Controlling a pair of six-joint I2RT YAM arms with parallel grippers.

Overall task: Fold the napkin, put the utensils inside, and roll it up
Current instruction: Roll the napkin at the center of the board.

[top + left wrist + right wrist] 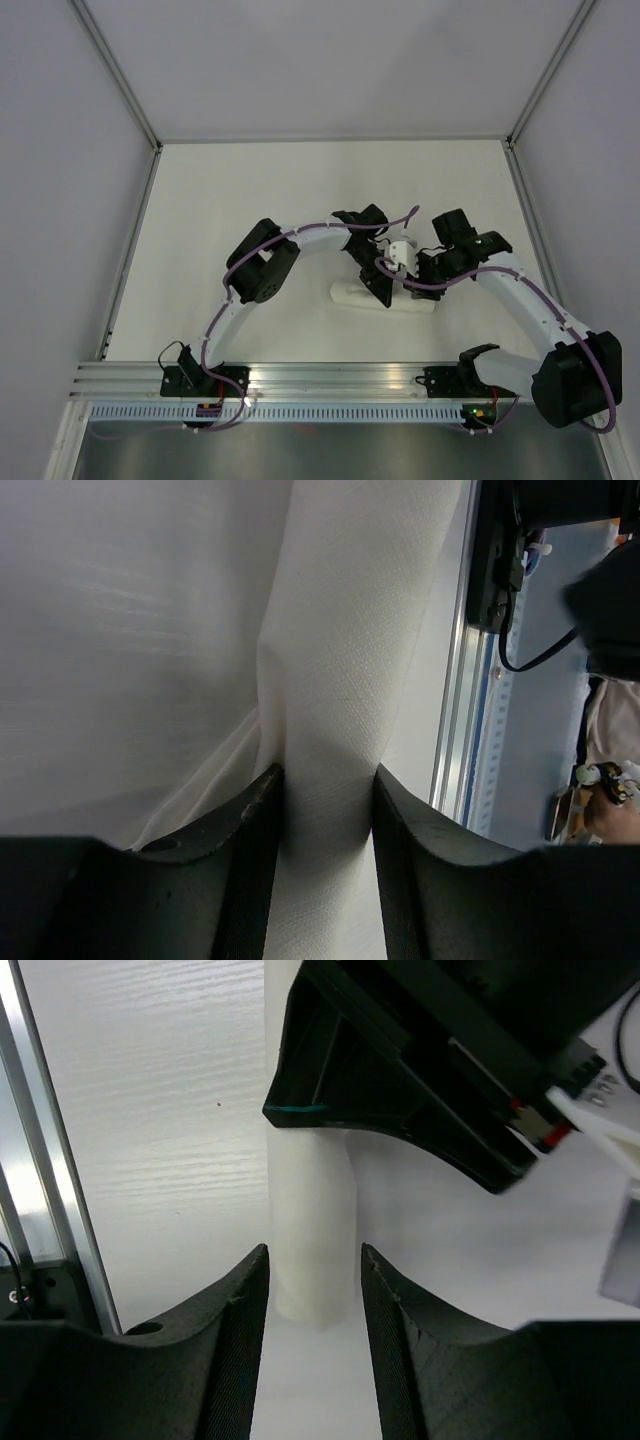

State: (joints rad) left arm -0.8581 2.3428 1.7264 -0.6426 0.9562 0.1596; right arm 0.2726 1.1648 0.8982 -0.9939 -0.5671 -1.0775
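Gripping rolled napkin [330, 680], left hand [328, 775]; right hand [315, 1250] open above its end, not gripping; utensils unseen.

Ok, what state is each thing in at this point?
napkin: rolled into a tube, lying flat.
left gripper: shut on the napkin, cloth creased between its fingers.
right gripper: open above the tube's end; not gripping.
utensils: not visible in any view.

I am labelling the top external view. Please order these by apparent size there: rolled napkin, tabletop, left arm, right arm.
1. tabletop, clearly the largest.
2 and 3. left arm and right arm: they look about alike, so I do not rank them.
4. rolled napkin, partly hidden by the arms.
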